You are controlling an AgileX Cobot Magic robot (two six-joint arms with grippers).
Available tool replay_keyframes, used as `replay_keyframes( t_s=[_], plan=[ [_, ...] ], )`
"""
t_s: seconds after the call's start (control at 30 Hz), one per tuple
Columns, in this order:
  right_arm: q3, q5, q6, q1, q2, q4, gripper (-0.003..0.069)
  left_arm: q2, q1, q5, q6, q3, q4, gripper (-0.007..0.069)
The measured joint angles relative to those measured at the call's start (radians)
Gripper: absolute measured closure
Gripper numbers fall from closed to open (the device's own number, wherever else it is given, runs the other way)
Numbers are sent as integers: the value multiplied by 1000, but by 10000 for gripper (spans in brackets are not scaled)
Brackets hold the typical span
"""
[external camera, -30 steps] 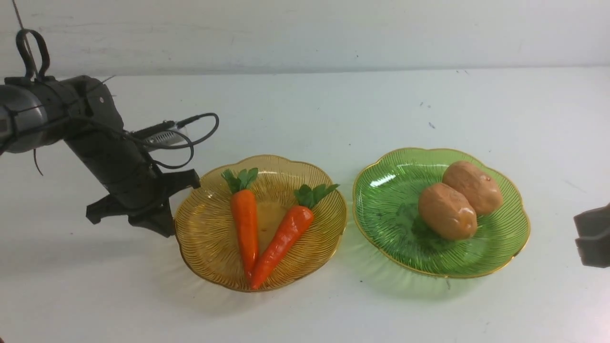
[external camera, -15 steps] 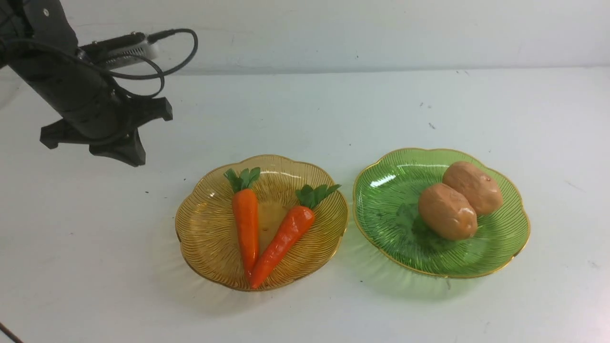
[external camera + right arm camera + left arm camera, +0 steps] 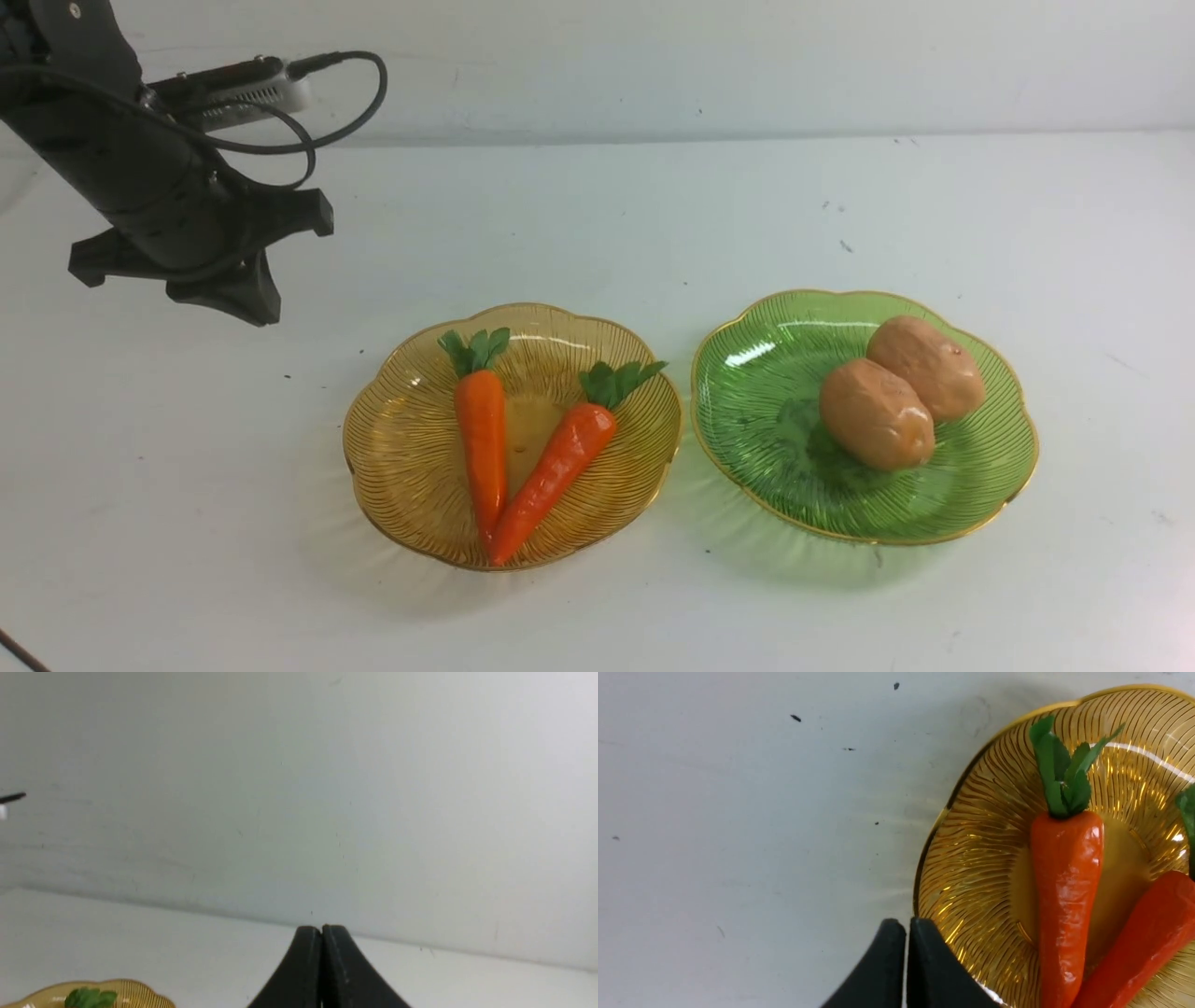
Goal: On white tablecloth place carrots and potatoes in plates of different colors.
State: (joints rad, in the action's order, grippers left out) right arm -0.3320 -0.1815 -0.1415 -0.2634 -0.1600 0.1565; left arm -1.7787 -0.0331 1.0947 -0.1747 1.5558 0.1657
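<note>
While both carrots (image 3: 523, 448) are lying tip to tip in the amber plate (image 3: 401, 467) and both potatoes (image 3: 901, 390) are sitting side by side, touching, in the green plate (image 3: 775, 457), very little is looking risky now, since the sorting appears done. One worry is hanging on the left gripper (image 3: 219, 294): its jaws are pressed together, gripping nothing, and it is hovering above the cloth (image 3: 597, 233) near the amber plate's rim, so a low sweep could be nudging that light plate and rolling a carrot out. Over on the right, the right gripper (image 3: 321, 933) is also sitting closed and empty, pointing at the wall (image 3: 747, 56), out of the front view. Underneath, the white cloth is lying flat with a few dark specks, and the pale wall is rising behind it.
</note>
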Motion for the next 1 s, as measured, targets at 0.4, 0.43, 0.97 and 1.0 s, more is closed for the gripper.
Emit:
replay_keyframes(
  t_s=[0.4,0.43,0.97,1.0],
  plan=[
    [7,16,-2,0,0,7,674,0,0,27,0,0,0,628],
    [7,16,-2,0,0,7,674,0,0,37,0,0,0,628],
    [217,-25,-2,41,70,-71,674,110,-4,132,100,-1,-6,628],
    [240,-28,-2,57,78,-71,674,122,-6,132,105,-2,-6,628]
  ],
)
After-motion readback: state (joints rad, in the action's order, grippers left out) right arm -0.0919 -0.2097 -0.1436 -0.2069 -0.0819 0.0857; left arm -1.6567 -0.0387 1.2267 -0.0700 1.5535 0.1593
